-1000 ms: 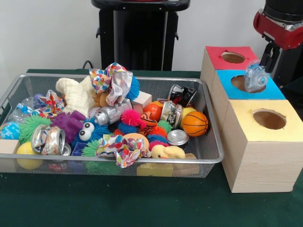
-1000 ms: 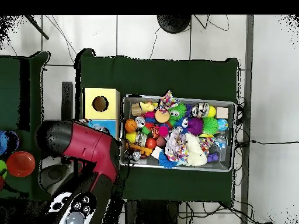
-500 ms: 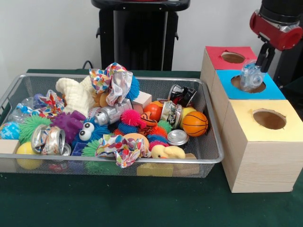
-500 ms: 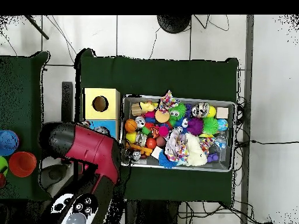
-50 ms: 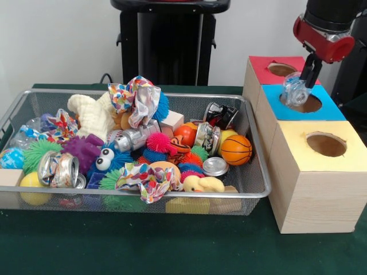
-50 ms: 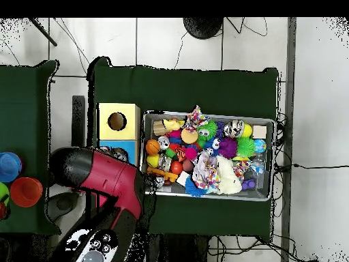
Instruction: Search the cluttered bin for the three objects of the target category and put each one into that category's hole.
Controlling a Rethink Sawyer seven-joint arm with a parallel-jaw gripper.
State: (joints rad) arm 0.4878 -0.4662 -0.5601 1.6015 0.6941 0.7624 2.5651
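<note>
My gripper (image 5: pixel 304 79) comes down at the upper right of the front view, shut on a crumpled clear plastic bottle (image 5: pixel 294 91). The bottle hangs just over the left rim of the hole in the blue-topped box (image 5: pixel 331 110). The red-topped box (image 5: pixel 265 70) stands behind it and the yellow-topped box (image 5: pixel 321 163) in front. A wire bin (image 5: pixel 252 189) to the left holds the clutter, including another clear crumpled bottle (image 5: pixel 23 136) at its far left. In the overhead view the red arm (image 6: pixel 102 176) hides the gripper and part of the blue box.
The bin holds crushed cans (image 5: pixel 58 169), spiky balls, a small basketball (image 5: pixel 236 149), a rubber duck (image 5: pixel 203 184), wooden blocks and crumpled patterned paper (image 5: pixel 137 98). A black pedestal (image 5: pixel 166 43) stands behind the bin. Coloured bowls (image 6: pixel 26 191) sit at the overhead view's left edge.
My gripper has carried the clear bottle leftward and slightly down, from over the blue hole's right part to its left rim. The bin's contents have not moved.
</note>
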